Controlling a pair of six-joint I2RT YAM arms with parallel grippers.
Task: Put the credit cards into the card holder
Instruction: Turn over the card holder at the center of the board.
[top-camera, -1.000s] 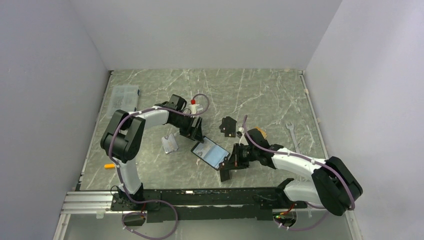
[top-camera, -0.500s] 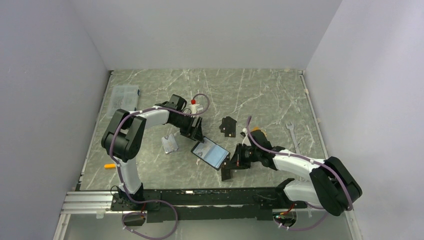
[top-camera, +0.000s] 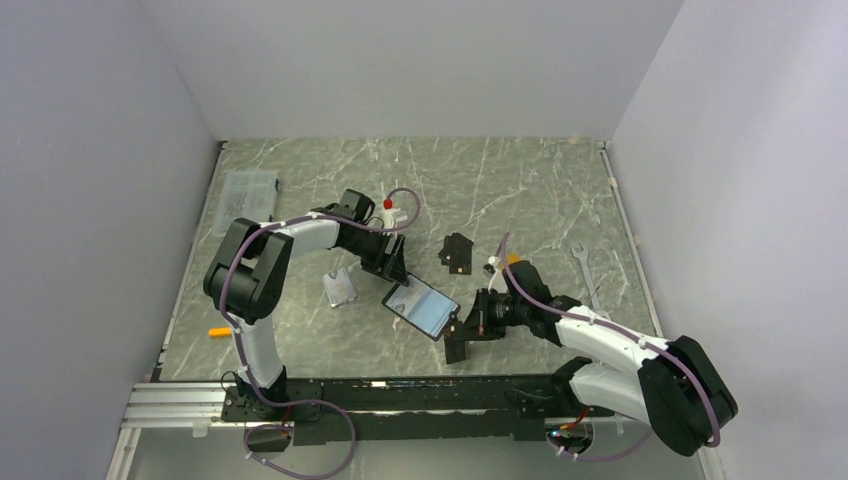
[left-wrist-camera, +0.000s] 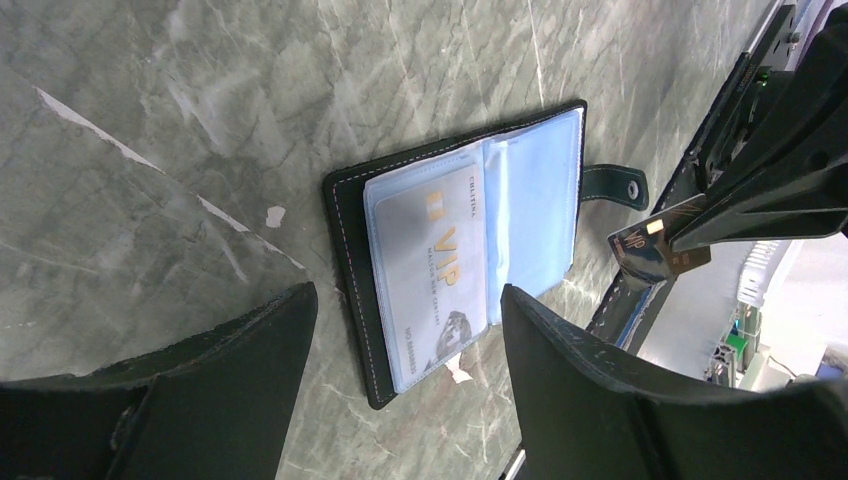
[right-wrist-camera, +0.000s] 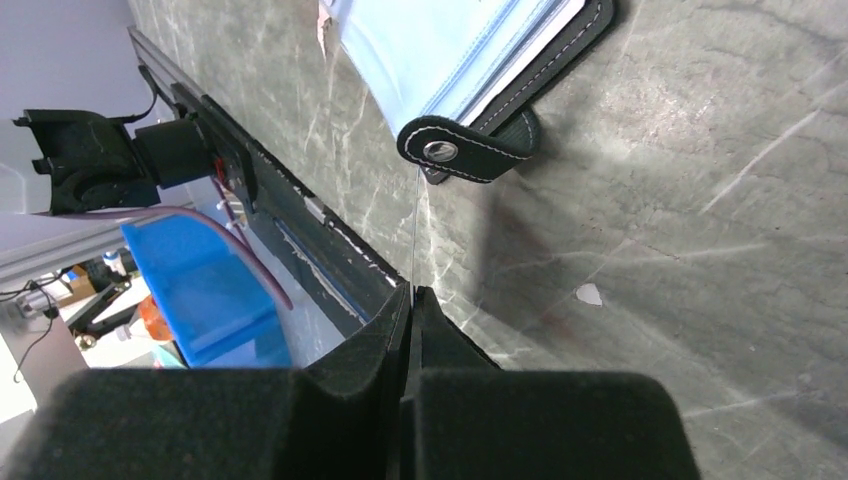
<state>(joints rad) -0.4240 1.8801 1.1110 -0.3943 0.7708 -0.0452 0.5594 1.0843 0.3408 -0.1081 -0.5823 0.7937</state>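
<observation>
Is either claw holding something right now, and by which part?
The right gripper pinches a dark credit card by one edge; the left gripper, open, holds nothing.

Gold "VIP" on pale card (left-wrist-camera: 430, 275) in clear pocket of black leather-like folding wallet (left-wrist-camera: 345, 250); its small print & dark thin card's (left-wrist-camera: 660, 250) gold marks unreadable.

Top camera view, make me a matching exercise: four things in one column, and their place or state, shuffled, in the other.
Column one:
1. card holder
2. right claw
3. left claw
4. wrench

Column two:
A. open, holding nothing
B. lying near the right edge of the table
C. lying open, pockets up
D. shut on a credit card

Pairs: 1-C, 2-D, 3-A, 4-B
</observation>
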